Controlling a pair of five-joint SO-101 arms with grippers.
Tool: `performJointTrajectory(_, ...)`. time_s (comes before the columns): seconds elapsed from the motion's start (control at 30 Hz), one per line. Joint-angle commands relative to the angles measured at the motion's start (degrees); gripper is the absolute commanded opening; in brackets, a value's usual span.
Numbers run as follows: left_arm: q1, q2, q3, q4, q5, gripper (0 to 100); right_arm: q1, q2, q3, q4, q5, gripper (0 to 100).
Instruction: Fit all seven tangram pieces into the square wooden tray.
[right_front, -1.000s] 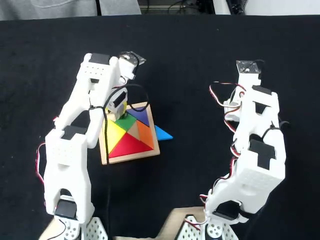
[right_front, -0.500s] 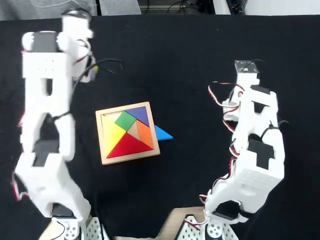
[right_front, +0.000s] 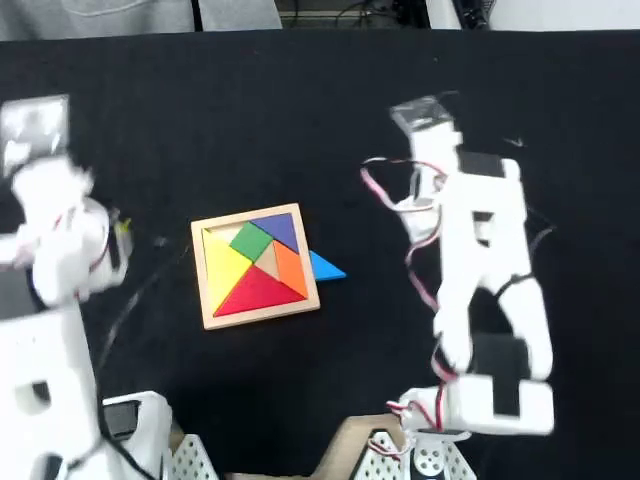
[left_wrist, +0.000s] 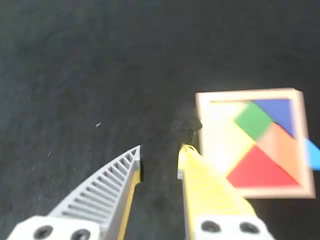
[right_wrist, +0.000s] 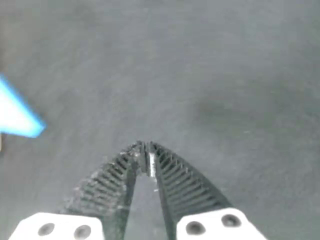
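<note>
While my left arm (right_front: 55, 235) stands out at the left edge of the black tabletop (right_front: 400, 60), my left jaws hang parted by a modest gap with nothing between them. The grey finger (left_wrist: 110, 185) and the yellow finger (left_wrist: 205, 185) are over bare black surface, and the yellow tip is just beside the square wooden tray (right_front: 262, 318).

On to the tray, near the middle and turned slightly askew. Inside it are a yellow triangle (right_front: 224, 268), a red triangle (right_front: 260, 292), a green square (right_front: 250, 240), a dark blue piece (right_front: 283, 230) and an orange piece (right_front: 290, 268), with a patch of bare wood (right_front: 265, 257) showing at the centre.

Just outside the tray's right rim lies a light blue triangle (right_front: 325, 267), flat on the tabletop.

Further right is my right arm (right_front: 470, 230). My right jaws are closed tip to tip and hold nothing, over bare black tabletop and apart from that blue triangle.
</note>
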Motion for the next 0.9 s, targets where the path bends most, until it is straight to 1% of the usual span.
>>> performJointTrajectory(0.0,-7.8,-12.9,30.3,-17.3,0.2,13,-9.8,-8.0,2.9,4.1,7.6,1.3)
performJointTrajectory(0.1,-11.4,-12.5,40.6,-25.8,-2.7,13,-15.6,-8.1,4.4,3.2,5.3,4.1)
performJointTrajectory(0.17,-13.4,-11.2,45.1,-29.6,-3.2,13,-18.7,-8.0,5.7,1.0,2.3,9.3)
performJointTrajectory(0.23,-14.9,-9.8,48.4,-32.6,-3.1,13,-21.1,-8.0,7.4,-0.9,1.3,15.2)
performJointTrajectory(0.33,-16.4,-8.4,51.6,-35.6,-3.3,13,-24.4,-8.0,11.2,-3.0,4.0,23.4)
performJointTrajectory(0.4,-16.7,-8.3,52.4,-36.7,-3.3,13,-26.5,-8.0,13.8,-4.8,6.7,26.8)
performJointTrajectory(0.5,-16.7,-8.3,52.7,-37.2,-3.3,13,-29.3,-8.0,16.1,-7.8,7.6,27.6)
performJointTrajectory(0.6,-16.7,-8.3,52.8,-37.2,-3.3,13,-30.5,-7.6,17.9,-9.3,7.6,27.6)
performJointTrajectory(0.87,-16.6,-8.2,52.9,-37.2,-3.4,13,-28.7,2.9,16.5,-15.6,7.8,27.6)
